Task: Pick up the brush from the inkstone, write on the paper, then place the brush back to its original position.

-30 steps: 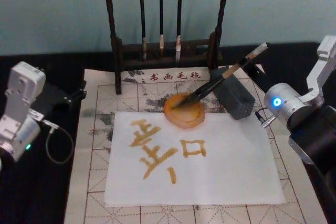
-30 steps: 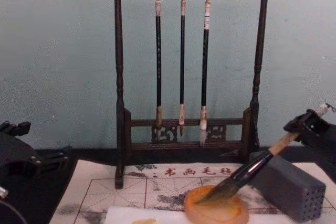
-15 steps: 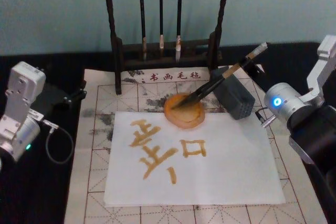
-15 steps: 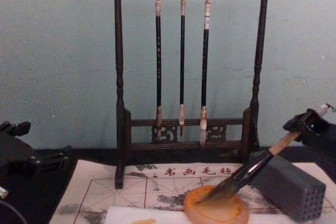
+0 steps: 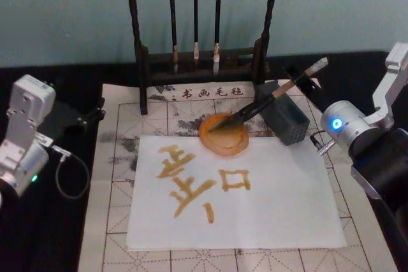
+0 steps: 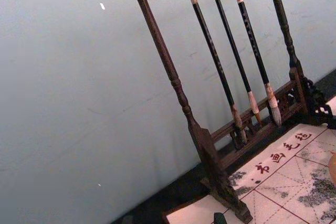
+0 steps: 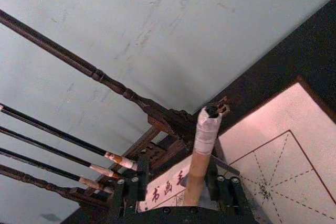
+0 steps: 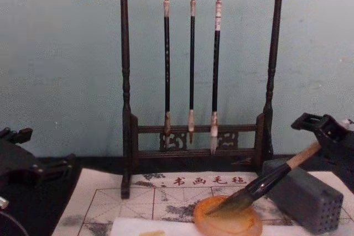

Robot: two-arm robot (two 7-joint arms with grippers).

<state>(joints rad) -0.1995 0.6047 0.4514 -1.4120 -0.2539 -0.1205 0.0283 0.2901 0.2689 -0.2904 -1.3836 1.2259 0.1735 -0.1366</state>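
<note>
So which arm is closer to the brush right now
Right. The right tool is at the brush handle's upper end, behind the grey block. The left tool sits far off at the mat's left edge.

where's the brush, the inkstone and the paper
brush (image 5: 280,91): head view, on the tan handle.
inkstone (image 5: 224,144): head view, on the dish's near orange rim.
paper (image 5: 280,208): head view, on a blank white part right of the strokes.
</note>
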